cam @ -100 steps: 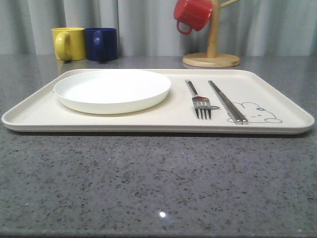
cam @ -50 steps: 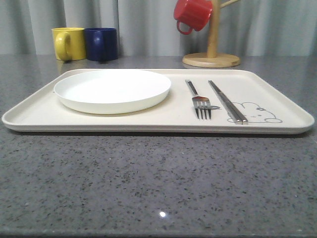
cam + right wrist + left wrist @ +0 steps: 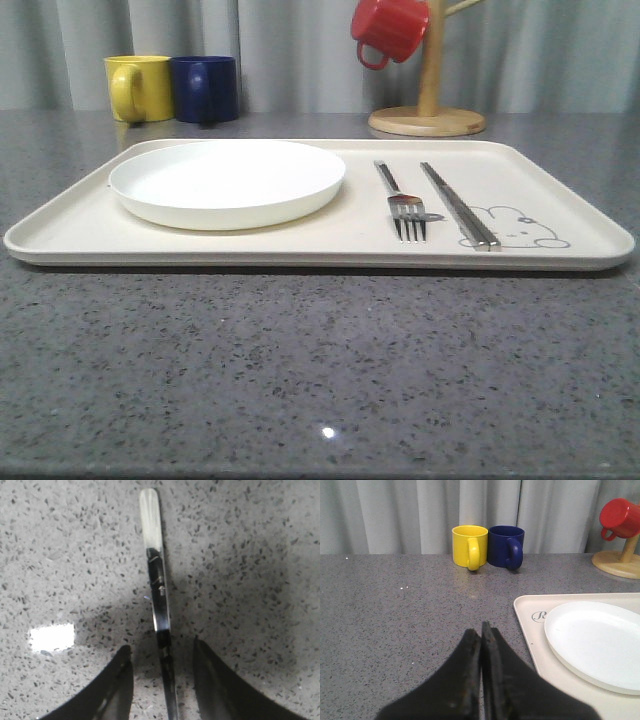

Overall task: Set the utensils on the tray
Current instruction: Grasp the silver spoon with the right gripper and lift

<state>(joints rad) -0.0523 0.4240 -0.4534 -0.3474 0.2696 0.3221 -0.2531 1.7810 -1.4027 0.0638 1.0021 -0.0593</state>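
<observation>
The tray (image 3: 560, 190) spans the middle of the front view, lying flat on the grey speckled table (image 3: 300, 380), and its far-left corner also shows at the lower right of the left wrist view. A round white plate (image 3: 228, 180) sits on its left half. Right of the plate lie the fork (image 3: 402, 205), tines toward the camera, and just beside it the pair of chopsticks (image 3: 458, 205), their near ends resting on the rabbit drawing. So two of the utensils look already placed.

In the right wrist view a slim shiny handle (image 3: 157, 595) runs down the centre of the frame, lying flat on the speckled stone; judging by what is already on the tray, it is probably the spoon, though its bowl cannot be seen. It should be light, rigid and slick, and it lies so low on a hard surface that the fingers must come right down to the stone and pinch the narrow shaft across its width, squarely, or it may skate or twist.

The right gripper (image 3: 162, 680) is spread, one dark finger on each side of the handle, not visibly touching it. The left gripper (image 3: 481, 645) is pressed together with nothing between its fingers, hanging over bare table left of the tray
</observation>
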